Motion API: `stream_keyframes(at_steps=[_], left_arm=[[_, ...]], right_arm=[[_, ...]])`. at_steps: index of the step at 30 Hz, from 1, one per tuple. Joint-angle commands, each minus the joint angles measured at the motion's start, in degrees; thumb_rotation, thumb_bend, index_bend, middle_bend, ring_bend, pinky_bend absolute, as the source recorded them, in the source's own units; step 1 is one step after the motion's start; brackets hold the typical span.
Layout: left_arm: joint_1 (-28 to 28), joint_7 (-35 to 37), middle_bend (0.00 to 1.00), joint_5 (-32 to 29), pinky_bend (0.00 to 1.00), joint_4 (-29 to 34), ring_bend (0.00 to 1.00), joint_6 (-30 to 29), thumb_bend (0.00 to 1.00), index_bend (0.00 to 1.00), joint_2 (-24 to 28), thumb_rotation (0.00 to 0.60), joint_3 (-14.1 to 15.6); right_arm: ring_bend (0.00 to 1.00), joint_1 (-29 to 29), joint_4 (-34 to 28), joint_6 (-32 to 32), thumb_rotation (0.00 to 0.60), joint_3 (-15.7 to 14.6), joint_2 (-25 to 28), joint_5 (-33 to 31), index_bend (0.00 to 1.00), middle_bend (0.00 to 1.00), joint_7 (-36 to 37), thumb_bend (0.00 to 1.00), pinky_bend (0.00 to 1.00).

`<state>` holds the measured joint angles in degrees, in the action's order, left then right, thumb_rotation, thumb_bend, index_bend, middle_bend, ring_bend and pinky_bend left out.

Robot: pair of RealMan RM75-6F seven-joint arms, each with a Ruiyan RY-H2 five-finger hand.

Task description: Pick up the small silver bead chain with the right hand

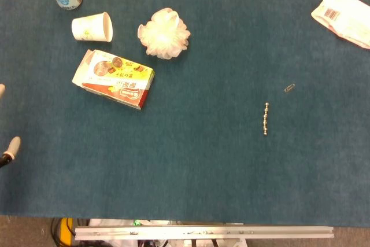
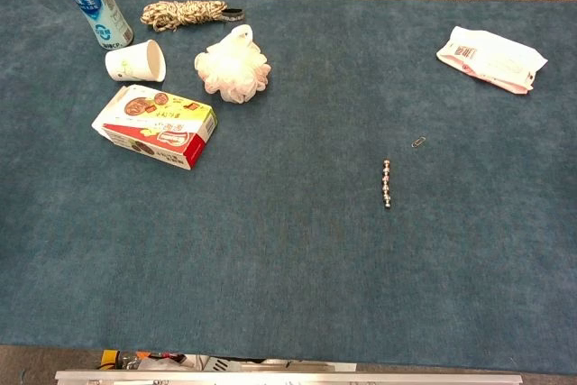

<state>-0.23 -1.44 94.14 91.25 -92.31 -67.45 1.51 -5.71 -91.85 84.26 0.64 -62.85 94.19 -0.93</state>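
Blue-green felt covers the bench (image 2: pixel 270 259), things scattered on it, one of each. One small silver bead chain (image 2: pixel 387 184) lies straight, right of centre, nothing touching it; beads too small to count for sure. One paperclip (image 2: pixel 418 142) sits just beside its far end, up and to the right, apart from it. One white snack packet (image 2: pixel 491 58) lies at the far right, well apart from the chain.

Left cluster: one white plastic bottle (image 2: pixel 94 3) with blue label, upright at the far left corner. One paper cup (image 2: pixel 137 61) on its side, mouth facing right, just in front of the bottle. One coil of braided rope (image 2: pixel 185 13) at the far edge, with a dark band at its right end. One white mesh bath pouf (image 2: pixel 233 69) right of the cup. One red and yellow snack box (image 2: pixel 155 125) lying flat, tilted, in front of cup and pouf.

Left robot hand (image 1: pixel 10 148): only white fingertips poke in at the left edge of the head view, possibly two, so I cannot tell if it is released or clenched; nothing seen in it. Right robot hand shows in neither view. Chain sits unheld on the bench.
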Motion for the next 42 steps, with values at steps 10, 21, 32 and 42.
stream_keyframes(at_steps=[10, 21, 32, 42], left_arm=[[0.24, -1.02, 0.00, -1.86, 0.00, 1.29, 0.01, 1.16, 0.27, 0.00, 0.80, 0.600, -0.11], [0.41, -1.76, 0.00, -3.09, 0.00, 1.96, 0.01, 1.76, 0.27, 0.00, 1.06, 0.600, -0.36], [0.62, -2.35, 0.00, -3.45, 0.00, 2.50, 0.01, 2.13, 0.27, 0.00, 1.28, 0.600, -0.21], [1.10, -1.54, 0.00, -3.99, 0.00, 2.06, 0.01, 1.95, 0.27, 0.00, 1.36, 0.600, -0.21]], right_arm=[[0.33, -1.52, 0.07, -0.74, 0.600, -0.08, -0.51, 1.40, 0.40, 0.40, 1.50, 0.23, 0.50], [0.37, -4.75, -0.01, -1.91, 0.600, -0.66, -0.67, 6.37, 0.40, 0.44, 2.69, 0.23, 0.50], [0.83, -13.03, -3.04, -14.36, 0.600, -2.48, 0.69, 11.76, 0.42, 0.83, -4.36, 0.24, 0.93], [0.91, -20.34, -1.64, -25.93, 0.600, -0.85, -5.41, 9.70, 0.42, 0.90, -12.58, 0.24, 0.97]])
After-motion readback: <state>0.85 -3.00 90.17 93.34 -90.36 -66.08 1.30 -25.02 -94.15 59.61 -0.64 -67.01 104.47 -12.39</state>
